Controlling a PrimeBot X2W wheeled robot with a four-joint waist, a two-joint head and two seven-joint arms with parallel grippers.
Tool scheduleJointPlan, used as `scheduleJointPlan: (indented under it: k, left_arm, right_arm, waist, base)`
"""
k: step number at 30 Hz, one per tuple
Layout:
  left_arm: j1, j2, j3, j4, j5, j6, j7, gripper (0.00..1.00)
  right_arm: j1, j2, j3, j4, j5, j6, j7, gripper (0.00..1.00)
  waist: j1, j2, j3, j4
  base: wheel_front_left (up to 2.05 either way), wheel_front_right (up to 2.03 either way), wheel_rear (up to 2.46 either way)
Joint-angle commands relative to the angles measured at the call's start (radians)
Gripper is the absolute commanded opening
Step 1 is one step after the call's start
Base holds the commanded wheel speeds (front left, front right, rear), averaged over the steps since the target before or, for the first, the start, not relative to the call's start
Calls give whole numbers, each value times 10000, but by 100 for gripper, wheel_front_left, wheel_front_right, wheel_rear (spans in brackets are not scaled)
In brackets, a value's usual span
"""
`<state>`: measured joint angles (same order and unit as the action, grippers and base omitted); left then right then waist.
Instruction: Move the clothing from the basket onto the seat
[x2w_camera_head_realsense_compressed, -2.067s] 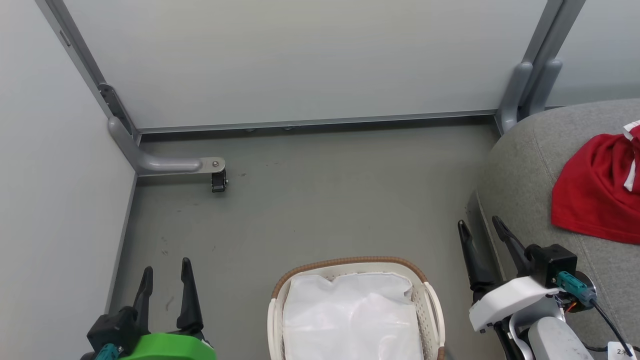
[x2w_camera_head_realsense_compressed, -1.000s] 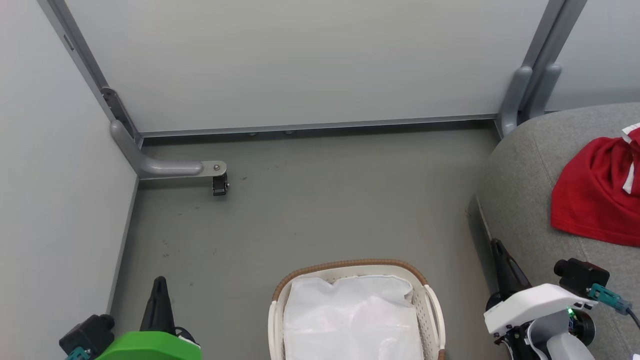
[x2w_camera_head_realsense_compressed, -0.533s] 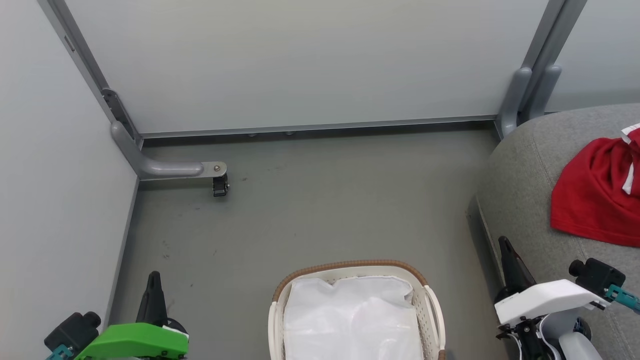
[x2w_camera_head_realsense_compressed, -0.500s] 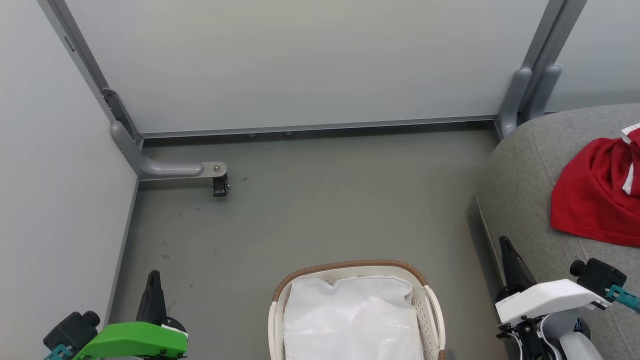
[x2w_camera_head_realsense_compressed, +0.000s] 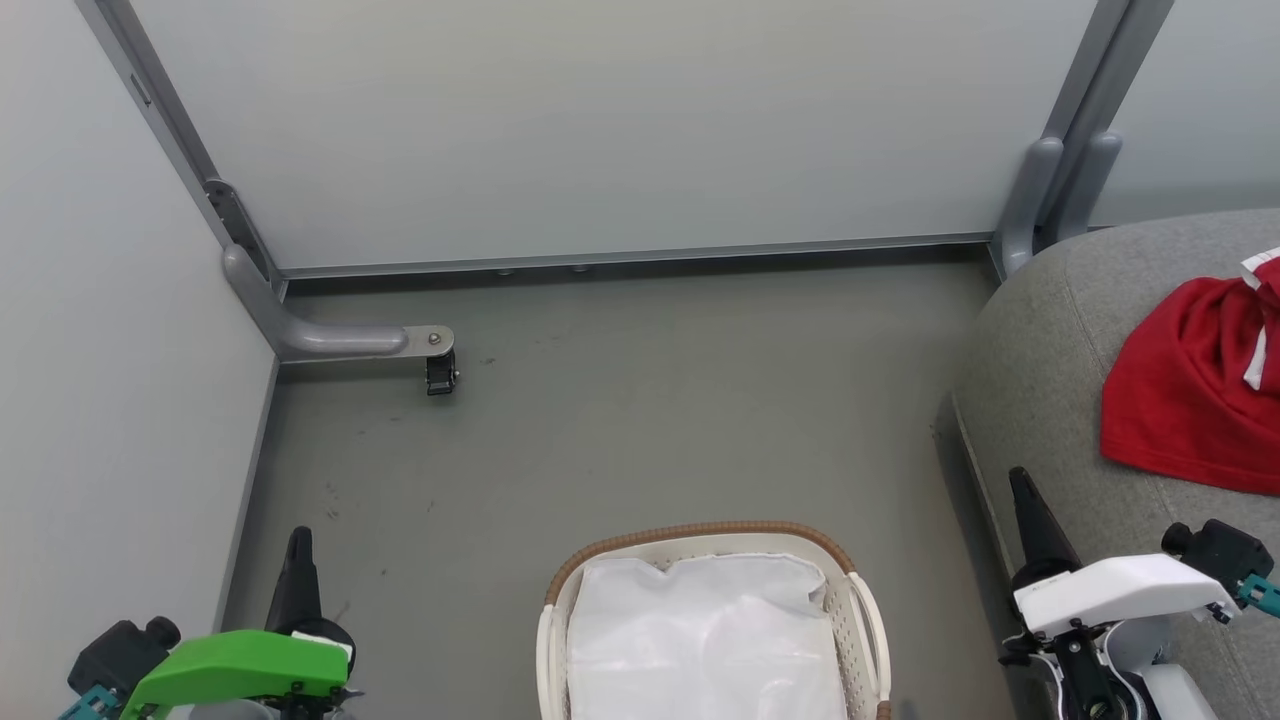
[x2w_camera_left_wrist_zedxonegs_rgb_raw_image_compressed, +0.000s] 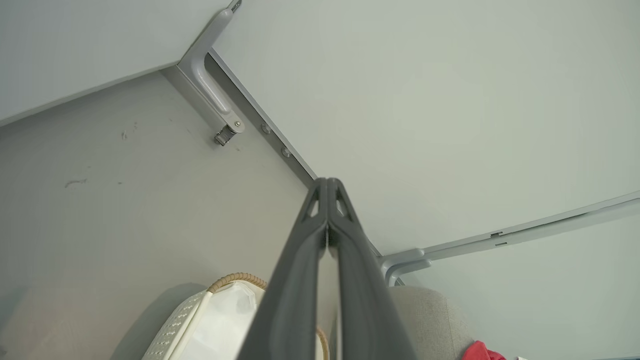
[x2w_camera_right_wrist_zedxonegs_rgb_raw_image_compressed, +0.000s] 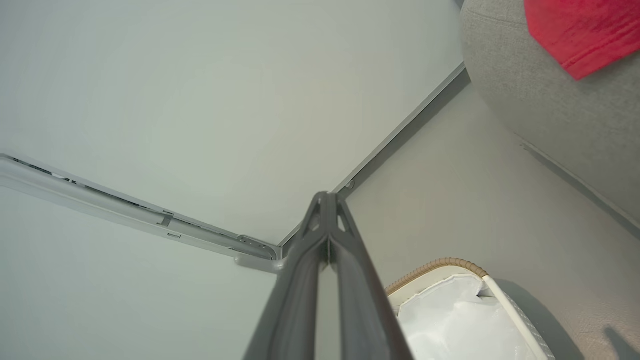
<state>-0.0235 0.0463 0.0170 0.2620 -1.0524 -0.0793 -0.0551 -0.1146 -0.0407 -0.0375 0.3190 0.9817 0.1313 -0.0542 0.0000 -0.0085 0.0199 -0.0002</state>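
Red clothing (x2w_camera_head_realsense_compressed: 1195, 385) with white trim lies bunched on the grey seat (x2w_camera_head_realsense_compressed: 1050, 360) at the right edge; it also shows as a red patch of clothing (x2w_camera_right_wrist_zedxonegs_rgb_raw_image_compressed: 582, 30) in the right wrist view. The white basket (x2w_camera_head_realsense_compressed: 860, 610) with its brown woven rim stands at the bottom centre, holding just its white cloth liner (x2w_camera_head_realsense_compressed: 700, 640). My left gripper (x2w_camera_head_realsense_compressed: 298, 545) sits at the lower left, shut and holding nothing, its fingers pressed together (x2w_camera_left_wrist_zedxonegs_rgb_raw_image_compressed: 327, 200). At the lower right, beside the seat's front face, my right gripper (x2w_camera_head_realsense_compressed: 1022, 485) is shut and holds nothing.
Pale partition walls close in the back and left, with a grey foot and castor (x2w_camera_head_realsense_compressed: 438, 370) on the floor at the left. Another grey post (x2w_camera_head_realsense_compressed: 1045, 190) stands at the back right by the seat. Grey floor (x2w_camera_head_realsense_compressed: 640, 410) lies between basket and wall.
Both grippers went from open to shut and drew back toward the bottom corners. The clothing, basket and seat have stayed put.
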Motion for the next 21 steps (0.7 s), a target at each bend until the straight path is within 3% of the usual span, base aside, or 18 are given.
scheduleJointPlan:
  k: [1,21]
  left_arm:
    - [-271,55,76,-121,-254,-70,65,0]
    - [-498,64,385,-152,-2068,-229,629,0]
  right_arm:
    - [-44,-69,-63,-160,303,-4,75,0]
    - [0,-88,-312,-376,2344,-5,625,0]
  waist:
    - [0,36,-3,0]
    - [0,49,-48,1]
  base:
    - [0,0,0]
    - [0,0,0]
